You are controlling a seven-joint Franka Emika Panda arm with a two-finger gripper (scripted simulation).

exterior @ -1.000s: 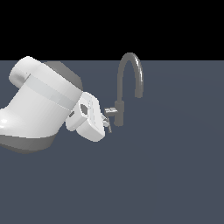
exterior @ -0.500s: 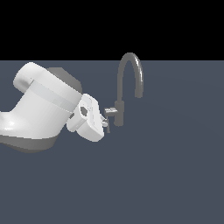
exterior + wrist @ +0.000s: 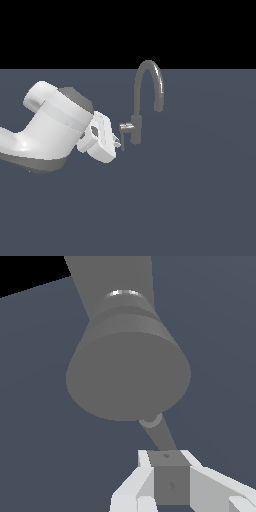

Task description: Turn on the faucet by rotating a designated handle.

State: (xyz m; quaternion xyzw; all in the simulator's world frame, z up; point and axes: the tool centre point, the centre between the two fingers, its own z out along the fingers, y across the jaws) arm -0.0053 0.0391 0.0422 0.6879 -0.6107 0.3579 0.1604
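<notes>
The faucet [image 3: 137, 129] is a grey gooseneck tap with a tall arched spout. The handle [image 3: 124, 129] is a thin lever on a short stub sticking out of the body toward the exterior view's left. My gripper [image 3: 119, 142] is at the lever's lower end, with the white hand just left of it. In the wrist view the stub's round end [image 3: 128, 372] fills the middle. The thin lever [image 3: 158, 435] runs from it down to my gripper [image 3: 171, 478]. The fingers [image 3: 145, 462] are together with no gap, and the fingertips touch the lever.
My white and grey arm [image 3: 50, 130] fills the exterior view's left side. The faucet stands on a flat dark blue-grey surface [image 3: 190, 200] that reaches a black background at the back.
My gripper and hand have shifted slightly toward the exterior view's left. The lever's end has moved a little with them. The spout has not moved.
</notes>
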